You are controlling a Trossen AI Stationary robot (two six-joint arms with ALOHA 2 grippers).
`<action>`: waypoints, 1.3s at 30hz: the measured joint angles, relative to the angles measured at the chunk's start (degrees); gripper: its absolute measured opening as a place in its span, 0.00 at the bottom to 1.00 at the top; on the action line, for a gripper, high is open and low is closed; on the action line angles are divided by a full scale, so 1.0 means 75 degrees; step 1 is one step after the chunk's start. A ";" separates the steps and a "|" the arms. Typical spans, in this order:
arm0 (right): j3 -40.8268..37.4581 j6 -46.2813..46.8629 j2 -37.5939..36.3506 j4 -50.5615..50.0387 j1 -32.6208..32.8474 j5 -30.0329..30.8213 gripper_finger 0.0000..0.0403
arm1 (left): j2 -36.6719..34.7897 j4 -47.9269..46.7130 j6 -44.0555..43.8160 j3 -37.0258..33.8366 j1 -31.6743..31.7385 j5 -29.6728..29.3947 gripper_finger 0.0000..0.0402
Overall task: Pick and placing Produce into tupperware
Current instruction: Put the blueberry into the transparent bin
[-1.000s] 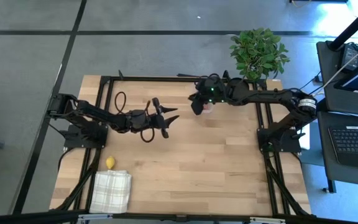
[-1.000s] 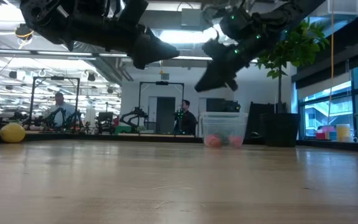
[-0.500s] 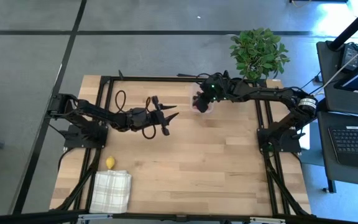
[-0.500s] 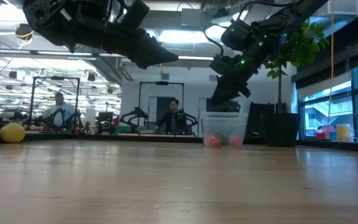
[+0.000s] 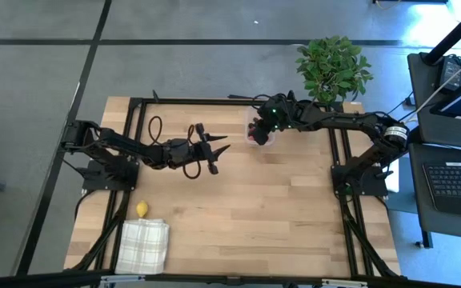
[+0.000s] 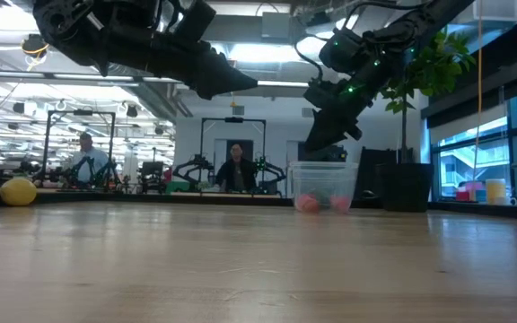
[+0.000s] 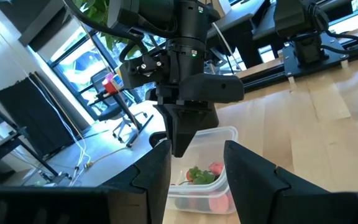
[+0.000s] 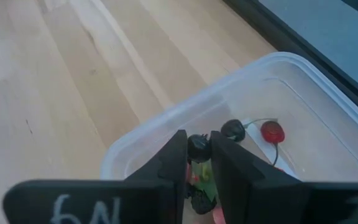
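Right tool (image 8: 198, 163) poised over clear tupperware (image 8: 303, 93) at table's far edge, near potted plant (image 5: 332, 66). Fingers narrow, pinching dark berry (image 8: 198, 147).

Risk: berry sticks to one finger on release or bounces off rim onto table (image 5: 246, 216).

Left tool (image 5: 216, 156) hangs mid-table, half open, empty.

Lemon (image 5: 142, 210) lies well apart, beside checked cloth (image 5: 144, 245).

Hard to tell: count of pieces in box; berry hidden in high view.

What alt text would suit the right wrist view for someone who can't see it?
The right gripper hangs over the clear tupperware, pinching a dark berry. Another dark berry and a red one lie inside, on a wooden table.
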 joint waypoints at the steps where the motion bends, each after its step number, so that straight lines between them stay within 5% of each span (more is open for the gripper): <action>1: 0.0000 -0.0008 0.0000 -0.0009 0.0000 0.0000 0.18 | 0.0000 0.0000 0.0000 0.0000 0.0000 0.0000 0.35; 25: 0.0000 -0.0033 -0.0003 -0.0083 0.0003 -0.0003 0.19 | 0.0003 -0.0006 0.0017 -0.0006 0.0000 -0.0003 0.35; 39: 0.0000 -0.0001 -0.0006 -0.0148 0.0003 -0.0006 0.45 | 0.0003 -0.0004 0.0023 -0.0004 0.0001 -0.0002 0.35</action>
